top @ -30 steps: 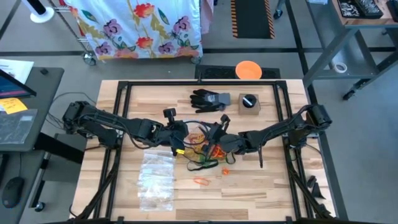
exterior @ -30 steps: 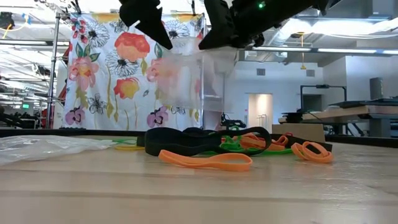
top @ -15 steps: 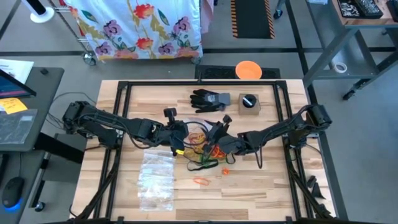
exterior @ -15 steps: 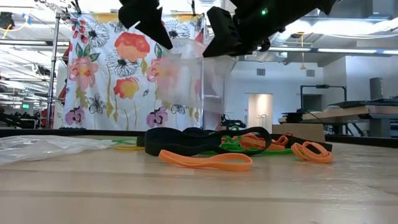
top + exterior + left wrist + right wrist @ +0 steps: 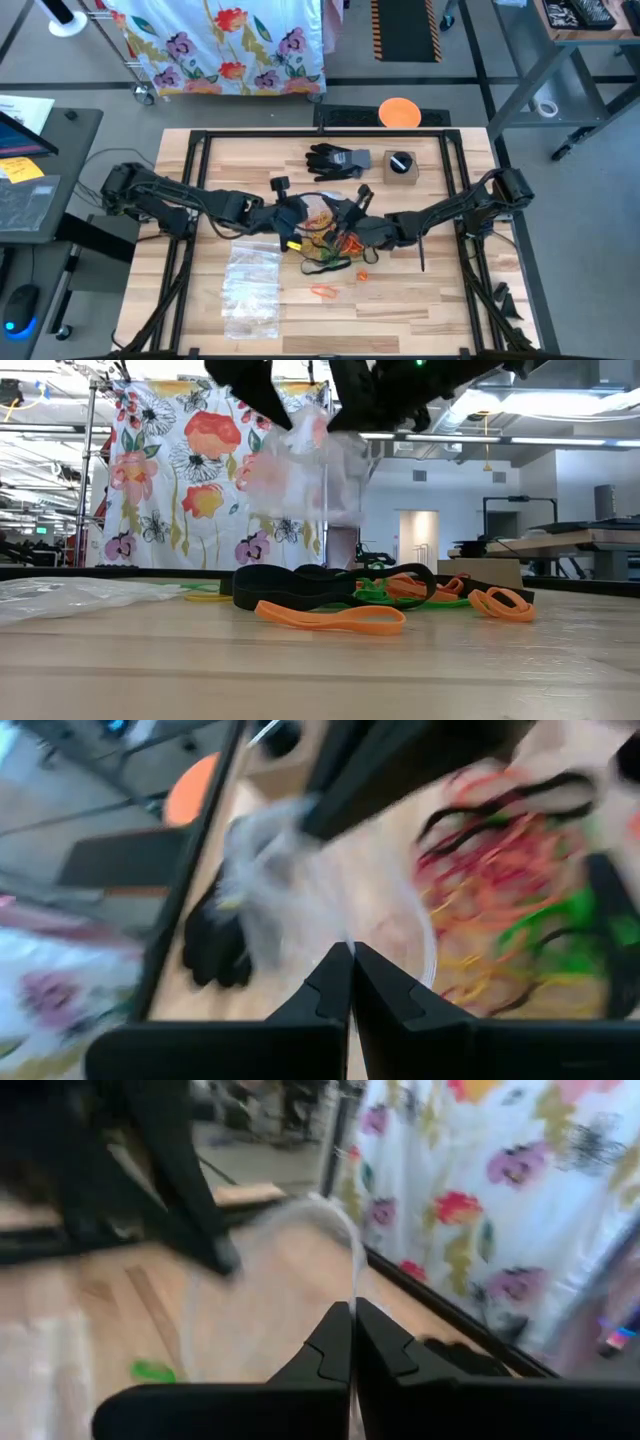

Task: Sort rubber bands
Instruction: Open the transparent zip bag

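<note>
A clear plastic bag (image 5: 305, 465) hangs crumpled in the air between my two grippers, above a pile of rubber bands (image 5: 335, 245) in black, green, orange and red (image 5: 340, 592) on the table. My left gripper (image 5: 297, 216) is shut on one side of the bag's top. From the other side my right gripper (image 5: 345, 222) is shut on it too. Both show at the top of the low view, the left gripper (image 5: 272, 405) beside the right gripper (image 5: 345, 410). Loose orange bands (image 5: 323, 291) lie nearer the front edge. My left gripper pinches the bag's thin upper edge (image 5: 349, 946) between its two fingers, coming from the table's left and slanting down. The bag hangs clear of the table. One layer or several, I cannot tell. My right gripper pinches the bag's opposite edge (image 5: 353, 1292) between its two fingers, coming nearly level from the table's right. The film runs away from the fingers toward my left gripper and hangs below, clear of the bands.
A heap of clear plastic bags (image 5: 250, 285) lies at the front left. A black glove (image 5: 338, 160) and a small box with a black knob (image 5: 400, 165) sit near the far edge. An orange disc (image 5: 399, 111) lies beyond the table.
My right gripper has shut on the bag's edge. My left gripper has tipped a little. The bag, which hung open and box-like, is now crumpled and drawn in at its top, still clear of the bands.
</note>
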Controlling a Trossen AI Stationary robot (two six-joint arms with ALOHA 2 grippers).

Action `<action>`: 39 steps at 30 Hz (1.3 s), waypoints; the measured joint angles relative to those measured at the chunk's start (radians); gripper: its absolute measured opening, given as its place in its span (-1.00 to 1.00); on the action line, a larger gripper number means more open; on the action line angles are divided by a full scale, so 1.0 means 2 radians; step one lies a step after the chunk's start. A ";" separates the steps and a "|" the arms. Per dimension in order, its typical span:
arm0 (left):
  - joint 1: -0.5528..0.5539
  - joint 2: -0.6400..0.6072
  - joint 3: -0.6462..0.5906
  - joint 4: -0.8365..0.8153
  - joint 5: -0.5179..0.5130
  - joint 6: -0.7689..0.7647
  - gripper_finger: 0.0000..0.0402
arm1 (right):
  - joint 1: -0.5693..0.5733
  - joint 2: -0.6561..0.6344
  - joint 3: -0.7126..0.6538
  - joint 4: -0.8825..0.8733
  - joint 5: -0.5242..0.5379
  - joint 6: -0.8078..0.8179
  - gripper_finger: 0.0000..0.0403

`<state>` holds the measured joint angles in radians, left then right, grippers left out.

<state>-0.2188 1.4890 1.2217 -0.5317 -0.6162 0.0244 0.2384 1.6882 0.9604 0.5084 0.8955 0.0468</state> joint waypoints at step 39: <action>0.003 -0.010 0.000 -0.045 -0.063 -0.007 -1.00 | -0.036 -0.030 0.000 -0.033 -0.109 -0.080 -0.13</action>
<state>-0.2129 1.4696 1.2217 -0.6208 -0.7413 0.0094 0.1662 1.6290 0.9611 0.4432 0.6769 -0.1139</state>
